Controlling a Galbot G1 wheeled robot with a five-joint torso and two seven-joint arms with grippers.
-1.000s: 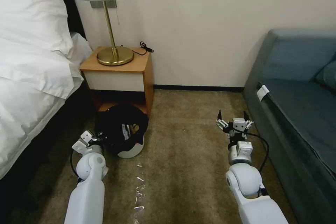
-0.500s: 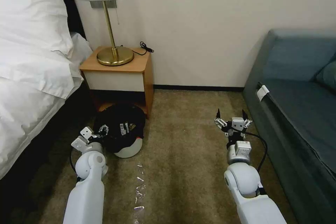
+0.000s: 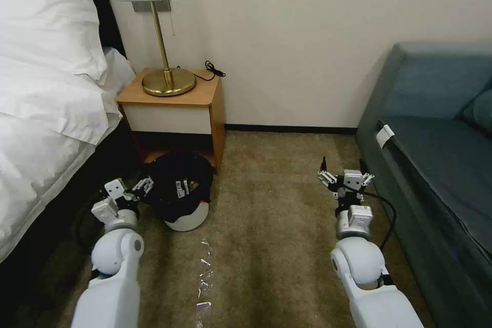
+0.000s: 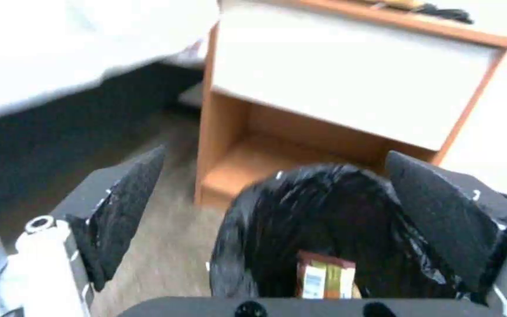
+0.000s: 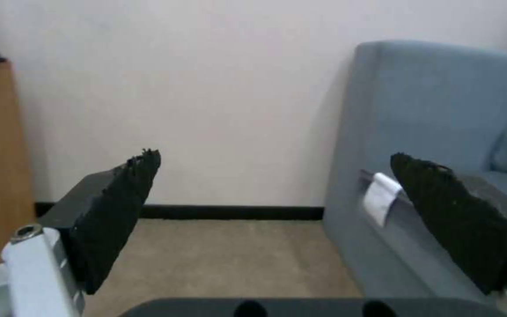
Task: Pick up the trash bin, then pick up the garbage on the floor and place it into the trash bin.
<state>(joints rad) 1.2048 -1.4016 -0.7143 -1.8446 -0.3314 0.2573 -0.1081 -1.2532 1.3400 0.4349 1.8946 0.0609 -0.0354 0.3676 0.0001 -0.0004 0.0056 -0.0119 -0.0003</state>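
Small round white trash bin (image 3: 183,196) with black plastic liner stands on carpet at nightstand's 6 o'clock. Left pincer (image 3: 128,190) spread wide at its 9 o'clock, released. Right pincer (image 3: 344,179) idle, agape.

A wooden nightstand (image 3: 171,113) was set against the back wall, at the far left corner of the carpet (image 3: 266,246). A brass lamp (image 3: 161,36) was placed on its top, with a black cable (image 3: 212,69) trailed near the back right corner. A white-sheeted bed (image 3: 46,92) was seen along the left edge, a blue sofa (image 3: 441,154) along the right.
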